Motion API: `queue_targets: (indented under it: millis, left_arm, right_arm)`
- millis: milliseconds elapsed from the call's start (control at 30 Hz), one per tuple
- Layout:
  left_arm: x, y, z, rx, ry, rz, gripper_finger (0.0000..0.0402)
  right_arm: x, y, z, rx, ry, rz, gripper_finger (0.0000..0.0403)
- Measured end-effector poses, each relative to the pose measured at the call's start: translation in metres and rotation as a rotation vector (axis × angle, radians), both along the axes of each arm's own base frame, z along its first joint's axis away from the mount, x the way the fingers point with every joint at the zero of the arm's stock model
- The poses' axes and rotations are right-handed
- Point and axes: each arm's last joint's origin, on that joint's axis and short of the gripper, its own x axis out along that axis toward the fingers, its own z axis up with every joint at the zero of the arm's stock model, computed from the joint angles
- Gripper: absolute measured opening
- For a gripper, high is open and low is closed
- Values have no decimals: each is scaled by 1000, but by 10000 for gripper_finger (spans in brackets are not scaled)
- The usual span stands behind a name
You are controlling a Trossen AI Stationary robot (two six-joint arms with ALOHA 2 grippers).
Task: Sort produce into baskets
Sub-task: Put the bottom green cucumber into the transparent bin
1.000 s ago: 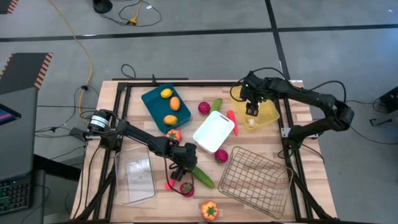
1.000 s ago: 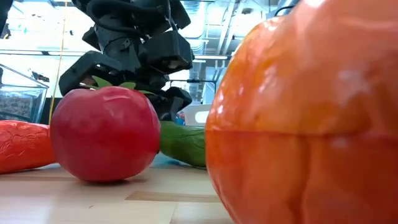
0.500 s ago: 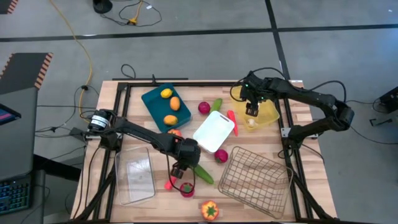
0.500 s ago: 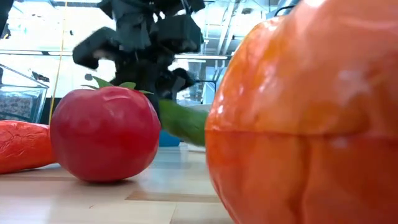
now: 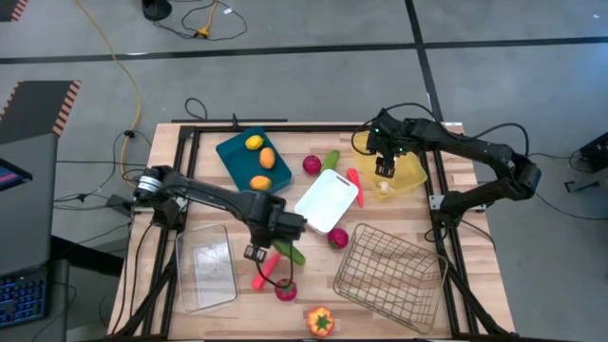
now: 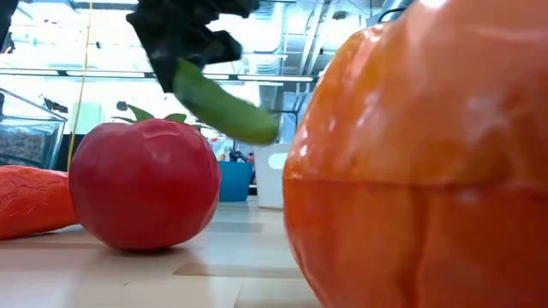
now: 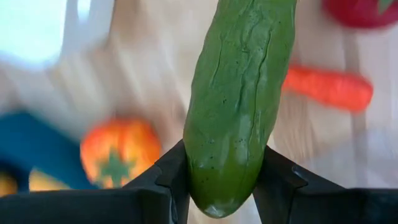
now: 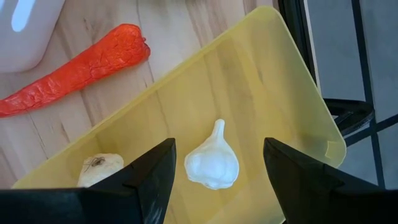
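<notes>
My left gripper (image 5: 269,239) hangs over the table's middle near part, shut on a green cucumber (image 5: 291,253) that shows in the low view (image 6: 224,107) above a red tomato (image 6: 144,184). My right gripper (image 5: 384,171) hovers open over the yellow tray (image 5: 410,173). Two white garlic bulbs (image 8: 212,163) lie on the tray's floor, one of them below the gap between the fingers. The teal tray (image 5: 236,152) holds citrus. On the wood stand the white tray (image 5: 328,199), the clear bin (image 5: 207,266) and the wire basket (image 5: 389,275). My left gripper pinches the cucumber near one end (image 7: 225,177) between its two fingers, which lie across it. The fingers come from above, pointing down. The cucumber is lifted clear of the table and slants down from the hold, its free end (image 6: 261,130) lower.
Loose on the wood lie a carrot (image 5: 263,271), the tomato (image 5: 286,290), an orange-red pepper (image 5: 320,321), a red fruit (image 5: 338,237), a berry (image 5: 312,164), a second cucumber (image 5: 330,160) and a carrot (image 5: 354,185). The pepper fills the right of the low view (image 6: 419,162).
My left gripper has risen and tipped until it points down, drawing a little toward the table's far edge. The cucumber, which lay on the table beside the tomato, has come up with it, now clear of the wood and slanting.
</notes>
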Motion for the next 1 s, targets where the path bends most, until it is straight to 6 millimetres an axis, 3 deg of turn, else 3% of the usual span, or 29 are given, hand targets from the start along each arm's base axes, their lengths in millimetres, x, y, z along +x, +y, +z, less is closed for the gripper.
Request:
queue_targets:
  millis: [467,1000]
  left_arm:
    - [-55,-10,50,28,44,268,118]
    - [-120,-48,93,-65,-104,554,119]
  right_arm:
    - [0,0,0,0,0,0,270]
    - [0,0,0,-1,-1,0,270]
